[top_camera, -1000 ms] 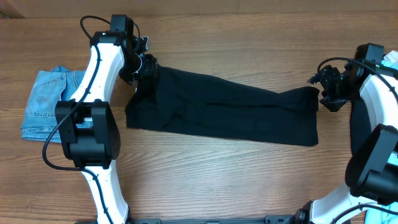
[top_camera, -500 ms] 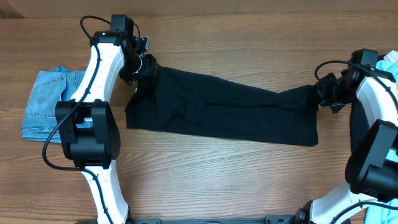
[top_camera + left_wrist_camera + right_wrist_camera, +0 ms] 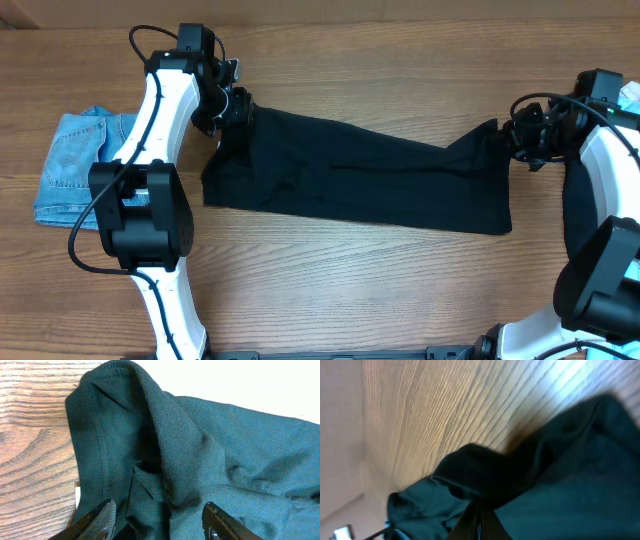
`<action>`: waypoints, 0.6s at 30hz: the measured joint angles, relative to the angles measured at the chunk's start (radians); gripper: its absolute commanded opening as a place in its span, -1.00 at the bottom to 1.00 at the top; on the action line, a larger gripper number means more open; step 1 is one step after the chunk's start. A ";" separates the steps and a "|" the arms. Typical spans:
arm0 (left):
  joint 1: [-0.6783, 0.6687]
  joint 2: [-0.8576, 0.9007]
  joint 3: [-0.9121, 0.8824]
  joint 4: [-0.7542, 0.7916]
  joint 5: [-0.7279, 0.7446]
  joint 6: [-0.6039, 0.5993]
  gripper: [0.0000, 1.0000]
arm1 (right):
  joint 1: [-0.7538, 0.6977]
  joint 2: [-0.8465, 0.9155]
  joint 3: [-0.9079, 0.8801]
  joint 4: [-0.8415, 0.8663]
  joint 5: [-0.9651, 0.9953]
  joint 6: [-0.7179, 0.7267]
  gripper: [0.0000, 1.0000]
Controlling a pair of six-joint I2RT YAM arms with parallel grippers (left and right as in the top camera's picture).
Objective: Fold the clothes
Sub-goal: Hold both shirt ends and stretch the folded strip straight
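Note:
The large black garment (image 3: 360,185) of the clothes lies stretched across the middle of the table. My left gripper (image 3: 240,108) sits at its top left corner. In the left wrist view the left gripper (image 3: 159,503) is open, its fingers (image 3: 100,520) standing either side of a loose bunched fold near the stitched hem (image 3: 95,425). My right gripper (image 3: 512,140) is shut on the garment's top right corner, which rises in a small peak (image 3: 488,132). In the right wrist view the right gripper (image 3: 479,512) has its jaws pressed together on dark fabric (image 3: 560,470).
A folded denim-blue piece (image 3: 75,165) lies at the left edge behind the left arm (image 3: 165,110). Another black piece (image 3: 575,205) lies under the right arm, with a pale-blue bit (image 3: 628,95) at the far right. Bare wood (image 3: 350,290) runs along the front.
My right gripper has gone from open to shut on the garment's top right corner and drawn it up into a peak. The left gripper has stayed put.

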 measured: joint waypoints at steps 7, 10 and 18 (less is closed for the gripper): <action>0.000 0.000 0.000 -0.002 0.000 0.000 0.19 | 0.010 0.000 0.000 -0.074 0.316 -0.082 -0.91; 0.000 0.000 0.000 0.004 0.000 0.000 0.18 | 0.011 0.000 0.000 -0.114 0.593 -0.138 -0.45; 0.000 0.000 0.000 0.003 0.000 0.000 0.19 | 0.011 0.000 0.000 -0.160 0.476 -0.180 0.51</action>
